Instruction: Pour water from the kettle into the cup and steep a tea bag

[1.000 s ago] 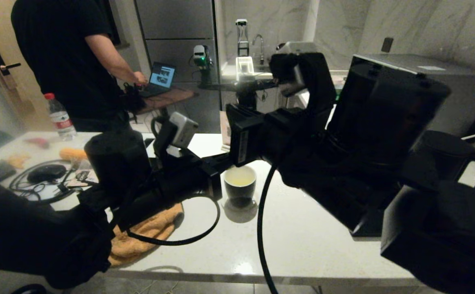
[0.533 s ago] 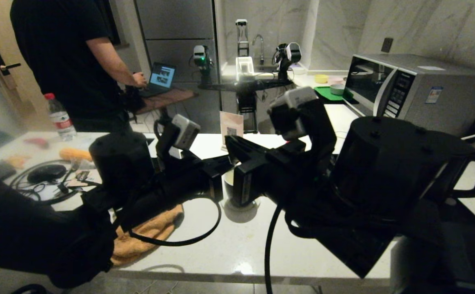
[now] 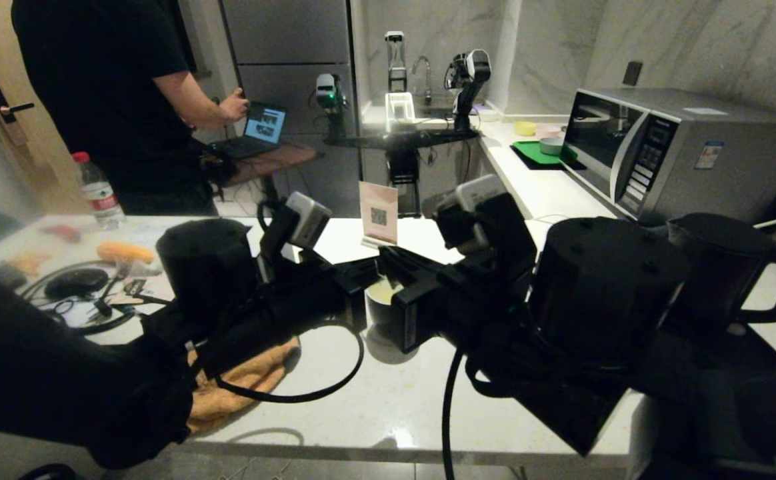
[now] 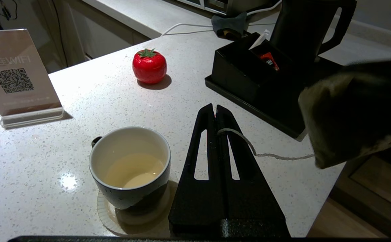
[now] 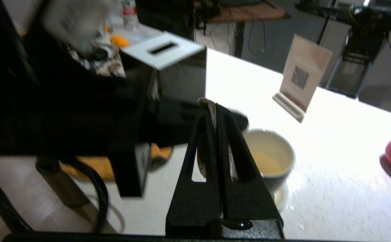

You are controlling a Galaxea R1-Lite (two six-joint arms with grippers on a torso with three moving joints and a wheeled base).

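While both arms reach over the pale surface [image 4: 81,87], the left end effector [image 4: 215,109] is clamped on the tea bag's string [image 4: 249,144] beside the cup [image 4: 130,168] of yellowish water [image 4: 133,169]. Right end effector [image 5: 214,107] pinches the tea bag [image 5: 212,111] near the cup. Kettle [image 3: 728,267] stands far right.

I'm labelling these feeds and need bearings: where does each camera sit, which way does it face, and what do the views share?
Head: sits high, faces forward and down over the white speckled counter; both black arms show.
Left wrist: behind the left hand, shut on a thin string, facing the black electric kettle.
Right wrist: behind the right hand, shut on a pale tea bag.
Shared: the black, white-lined cup and the QR sign.
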